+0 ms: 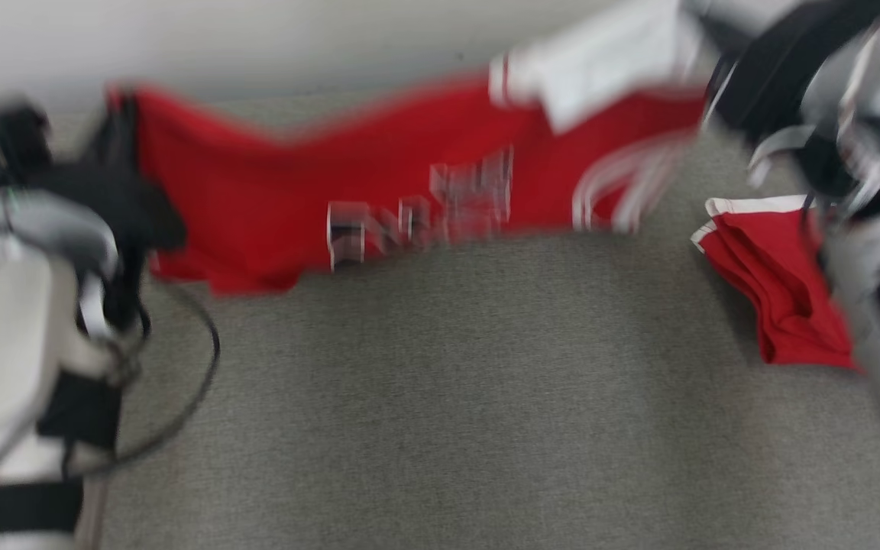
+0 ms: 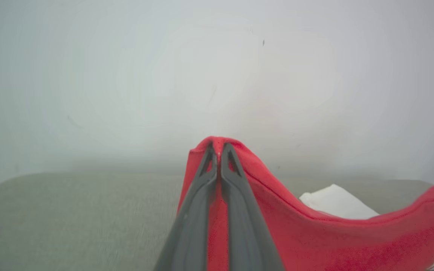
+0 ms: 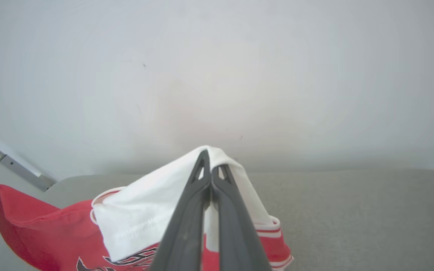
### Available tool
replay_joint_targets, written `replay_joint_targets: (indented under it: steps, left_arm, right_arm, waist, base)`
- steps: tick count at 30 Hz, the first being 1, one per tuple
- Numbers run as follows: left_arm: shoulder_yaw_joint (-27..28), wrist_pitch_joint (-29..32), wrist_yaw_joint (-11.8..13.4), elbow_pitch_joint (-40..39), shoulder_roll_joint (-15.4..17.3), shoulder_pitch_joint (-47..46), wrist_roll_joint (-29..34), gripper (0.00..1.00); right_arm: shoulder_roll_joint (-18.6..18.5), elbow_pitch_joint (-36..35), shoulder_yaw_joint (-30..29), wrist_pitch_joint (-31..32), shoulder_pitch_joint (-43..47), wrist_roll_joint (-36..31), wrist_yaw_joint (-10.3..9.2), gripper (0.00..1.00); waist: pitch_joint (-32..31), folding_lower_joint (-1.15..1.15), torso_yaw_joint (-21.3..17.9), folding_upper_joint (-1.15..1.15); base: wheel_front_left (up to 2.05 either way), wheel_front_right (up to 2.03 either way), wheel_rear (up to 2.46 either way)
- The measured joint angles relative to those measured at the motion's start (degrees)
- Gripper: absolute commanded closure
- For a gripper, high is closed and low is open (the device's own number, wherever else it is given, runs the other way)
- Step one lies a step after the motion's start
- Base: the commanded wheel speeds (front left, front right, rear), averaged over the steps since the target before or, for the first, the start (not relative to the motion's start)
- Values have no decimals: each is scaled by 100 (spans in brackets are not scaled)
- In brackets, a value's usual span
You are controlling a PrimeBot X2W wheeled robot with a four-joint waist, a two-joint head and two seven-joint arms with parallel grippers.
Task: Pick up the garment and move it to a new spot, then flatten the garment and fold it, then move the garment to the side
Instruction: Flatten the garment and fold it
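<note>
A red garment [image 1: 318, 183] with white print and a white sleeve [image 1: 600, 69] hangs stretched between my two grippers above the grey surface; the head view is motion-blurred. My left gripper [image 1: 123, 114] is shut on its red corner at the far left, with the dark fingers [image 2: 202, 210] pinching the red hem [image 2: 315, 229]. My right gripper [image 1: 703, 92] is shut on the white sleeve [image 3: 145, 210] at the upper right, its fingers [image 3: 236, 226] closed on that fabric, the red body [image 3: 43, 233] sagging to the left.
A second red garment [image 1: 776, 283] with white trim lies folded on the grey padded surface [image 1: 486, 397] at the right. A pale wall [image 1: 180, 38] runs behind the surface. A black cable [image 1: 195, 382] loops beside my left arm.
</note>
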Motion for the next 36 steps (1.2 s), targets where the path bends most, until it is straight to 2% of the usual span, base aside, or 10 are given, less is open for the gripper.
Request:
replay_joint_targets:
  steps: [3, 5, 7, 10, 13, 16, 18, 23, 30, 36]
  left_arm:
    - [-3, -224, 120, -133, -123, -1317, 203, 100]
    - [-15, -542, 123, -436, -339, -1970, 230, 100]
    - [-80, -834, -96, -743, -390, -2145, 231, 100]
    - [-119, -1035, -194, -761, -90, -1785, 312, 100]
    - [-190, -1042, -277, -227, 222, -832, 369, 100]
    - [-320, -1021, -279, 319, 286, 103, 501, 100]
    - [-387, -1017, -319, 597, 285, 354, 526, 100]
    - [-332, -1095, -315, 1150, 312, 422, 495, 100]
    - [-291, -1270, -354, 1652, 137, 537, 333, 100]
    - [-297, -1468, -378, 1915, -11, 1047, 229, 100]
  right_arm:
    - [-48, 135, -390, -679, -1188, -233, 0, 100]
    - [-267, 146, -485, -1067, -1757, -341, 123, 100]
    - [-463, -43, -456, -1323, -1833, -425, 307, 100]
    - [-522, -149, -332, -1454, -1255, -430, 497, 100]
    - [-478, 13, -135, -1410, -9, -394, 651, 100]
    - [-459, 304, 53, -1327, 1317, -338, 753, 100]
    - [-388, 419, 130, -1317, 1781, -263, 767, 100]
    - [-208, 581, 191, -1470, 1794, -174, 860, 100]
    - [-100, 716, 202, -1623, 1796, 5, 914, 100]
    - [-131, 727, 238, -1716, 1999, 12, 955, 100]
  waist:
    - [67, -1, -124, 0]
    - [87, -3, -182, -1]
    - [95, -4, -210, -2]
    - [152, -5, -236, -2]
    - [242, -3, -267, 0]
    - [324, -2, -303, 0]
    - [364, -3, -323, -1]
    - [314, -3, -341, -1]
    - [-48, -4, -309, -1]
    - [-488, -4, -250, -2]
  base:
    - [0, 0, 0]
    - [0, 0, 0]
    - [0, 0, 0]
    - [0, 0, 0]
    - [0, 0, 0]
    - [0, 0, 0]
    - [0, 0, 0]
    - [0, 0, 0]
    - [0, 0, 0]
    - [0, 0, 0]
